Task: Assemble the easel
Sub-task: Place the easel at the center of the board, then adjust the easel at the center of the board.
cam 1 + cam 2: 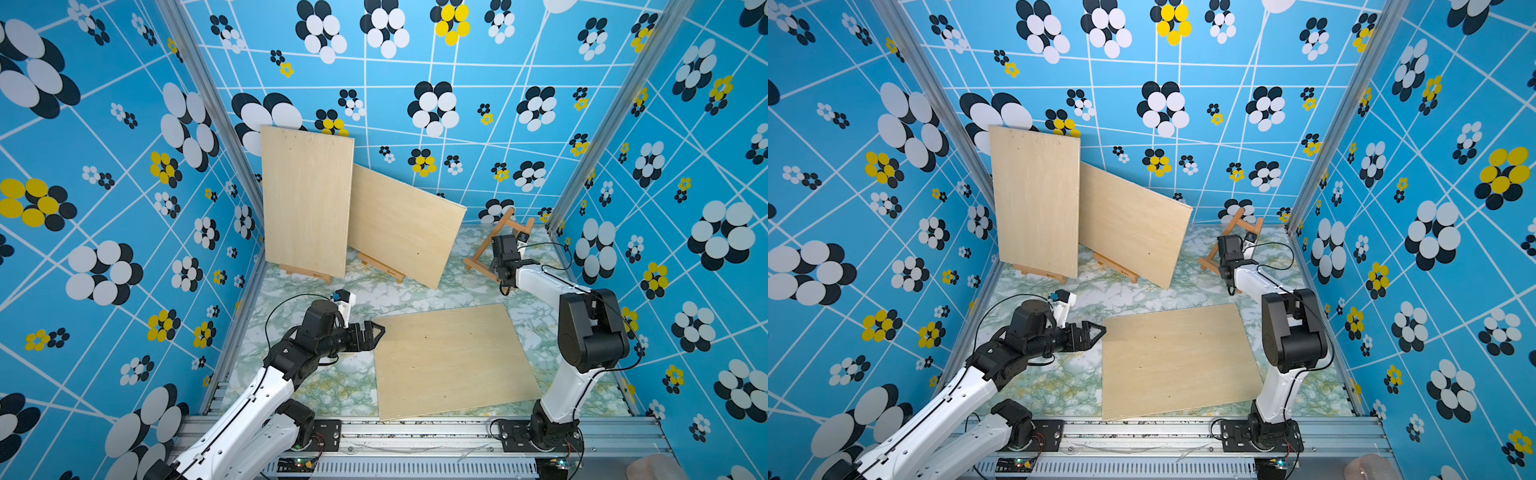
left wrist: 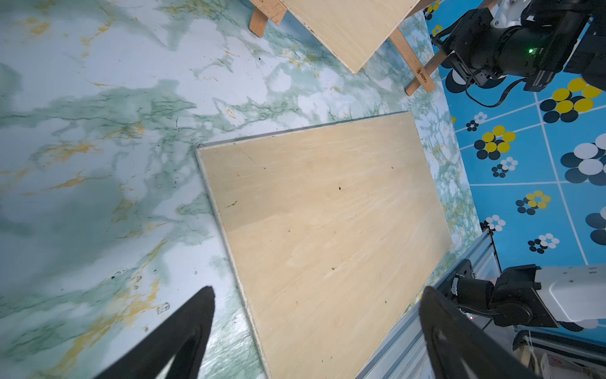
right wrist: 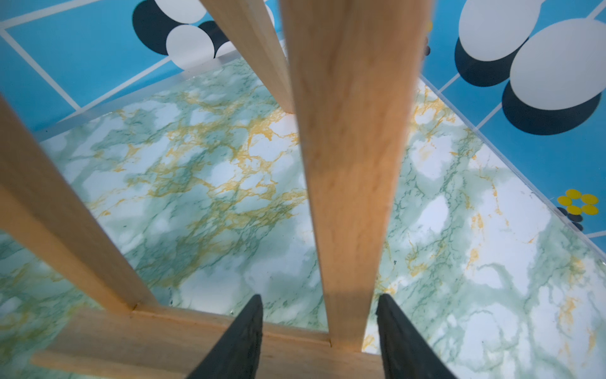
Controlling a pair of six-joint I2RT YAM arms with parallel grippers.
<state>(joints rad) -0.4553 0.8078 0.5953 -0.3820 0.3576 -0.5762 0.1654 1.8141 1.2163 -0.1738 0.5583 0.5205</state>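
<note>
An upright board (image 1: 307, 199) and a tilted board (image 1: 403, 224) wall off the far left; a flat board (image 1: 453, 361) covers the near centre. Bare table (image 1: 374, 297) between them is passable, bounded far right by an easel frame (image 1: 477, 268).

Three pale plywood boards and three small wooden easels are in the scene. The tall board (image 1: 307, 199) stands on a short edge at the back left, nearly upright, on the left easel (image 1: 305, 272); only that easel's base shows below it. Just to its right the tilted board (image 1: 405, 224) sits askew on the middle easel (image 1: 382, 268). Its left edge is hidden behind the tall board, and its lowest corner is down by the tabletop (image 1: 361, 299). The flat board (image 1: 453, 359) lies on the tabletop at the front, slightly turned. The bare easel (image 1: 482, 245) stands in the back right corner, its slats and bottom ledge light wood.
</note>
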